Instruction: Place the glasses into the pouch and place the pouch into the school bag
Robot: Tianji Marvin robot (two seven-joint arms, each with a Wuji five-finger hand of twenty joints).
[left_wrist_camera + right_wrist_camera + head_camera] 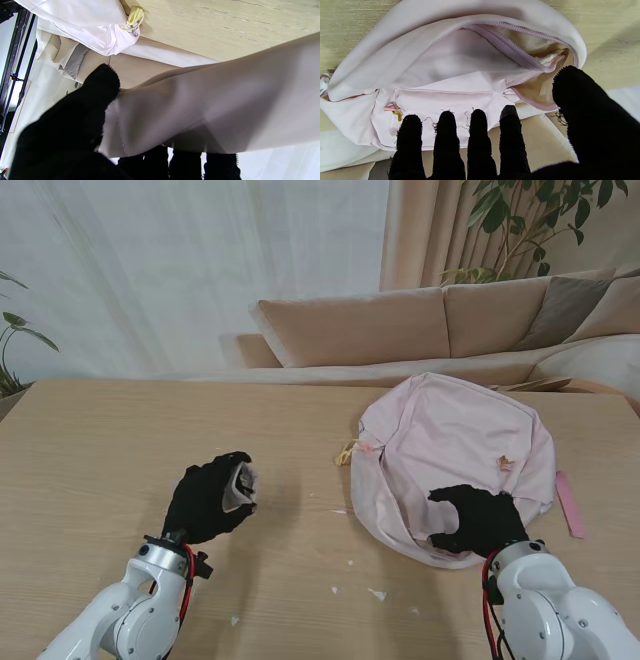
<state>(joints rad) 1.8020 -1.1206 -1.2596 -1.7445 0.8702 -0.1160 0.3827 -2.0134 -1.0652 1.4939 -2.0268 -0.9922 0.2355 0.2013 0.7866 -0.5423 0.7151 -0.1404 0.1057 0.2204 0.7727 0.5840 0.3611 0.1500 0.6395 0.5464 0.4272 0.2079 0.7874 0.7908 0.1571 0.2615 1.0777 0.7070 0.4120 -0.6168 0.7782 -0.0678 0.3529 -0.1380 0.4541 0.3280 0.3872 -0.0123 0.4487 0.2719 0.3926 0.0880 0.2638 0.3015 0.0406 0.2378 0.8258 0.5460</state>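
Left hand (212, 498) grips the grey pouch (240, 485), lifted off the counter (100, 470), with bare wood around it. To its right, across an open strip, the pink school bag (460, 445) lies flat, its zipped mouth (517, 53) gaping. My right hand (480, 518) hovers at the bag's near edge, fingers (446, 140) spread, holding nothing. I cannot see the glasses.

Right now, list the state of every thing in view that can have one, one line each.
school bag: lying flat on the table, zipper open on the side nearest the right hand.
pouch: held in the left hand, off the table; whether the glasses are inside cannot be seen.
left hand: shut on the pouch.
right hand: open, fingers spread over the bag's near edge, holding nothing.
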